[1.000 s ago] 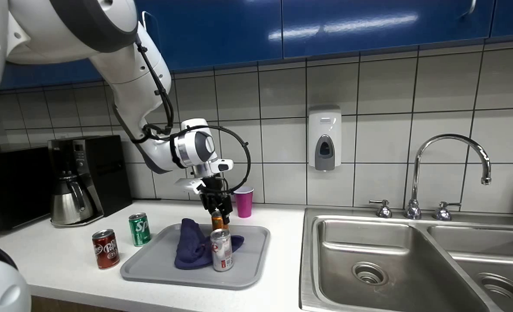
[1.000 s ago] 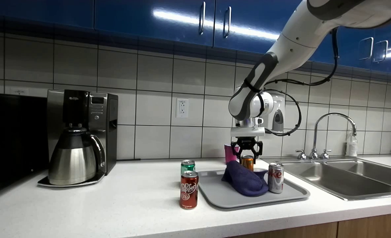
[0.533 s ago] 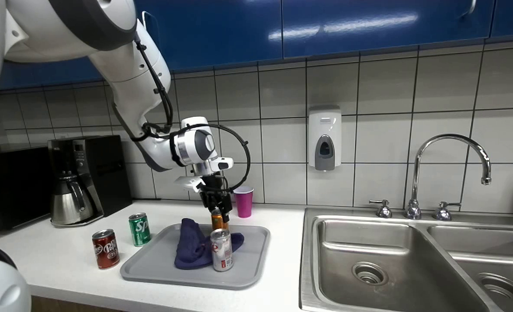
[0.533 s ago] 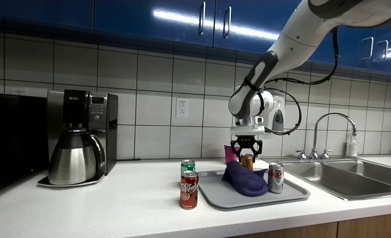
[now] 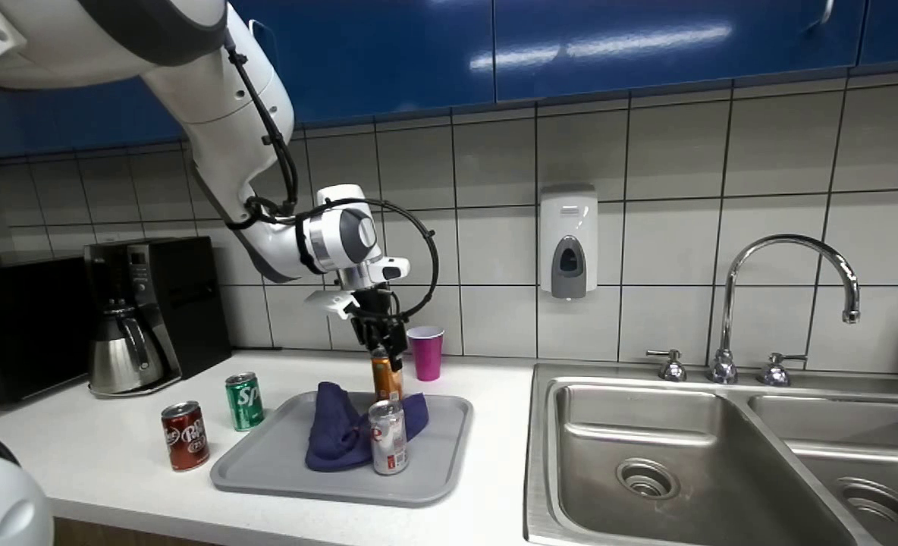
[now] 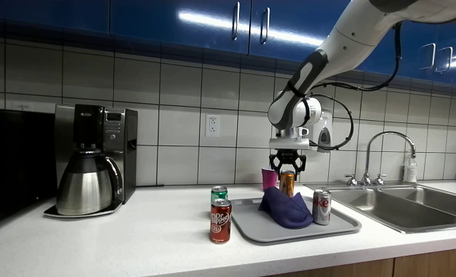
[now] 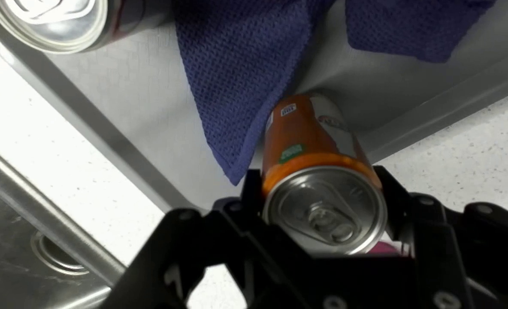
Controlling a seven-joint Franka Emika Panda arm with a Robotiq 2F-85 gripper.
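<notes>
- White speckled surface (image 6: 143, 238) runs along a pale tiled kitchen wall (image 6: 178, 127).
- Nearest the wrist camera, one black two-fingered tool (image 7: 322, 193) is clamped around the upper part of one orange-and-white metal can (image 7: 294, 133), held roughly upright over the far part of one grey plastic tray with rounded corners (image 5: 282, 455).
- Step in hand, as I judge it: a lift of that can. Its base is hidden in both exterior views, so whether or how far it clears the tray, I cannot tell.
- Next move, in my judgement, calls for a firm grip and care with one crumpled purple cloth (image 6: 287, 209): its corner lies against or just beside the can; whether pinched, I cannot tell.
- Beside the cloth, on the tray, stands one silver metal can with red lettering (image 6: 321, 207).
- Behind the tray: one pink tapered cup (image 5: 428, 356).
- On the surface beside the tray: one green metal can (image 5: 245, 402) and one dark red metal can (image 6: 220, 222), both upright, making four cans in all.
- Farther off: one two-basin steel sink (image 5: 638, 409), one curved chrome faucet (image 5: 728, 303), one black-and-silver coffee maker (image 6: 112, 132) with one steel carafe (image 6: 85, 192), and one white wall dispenser (image 5: 568, 220).
</notes>
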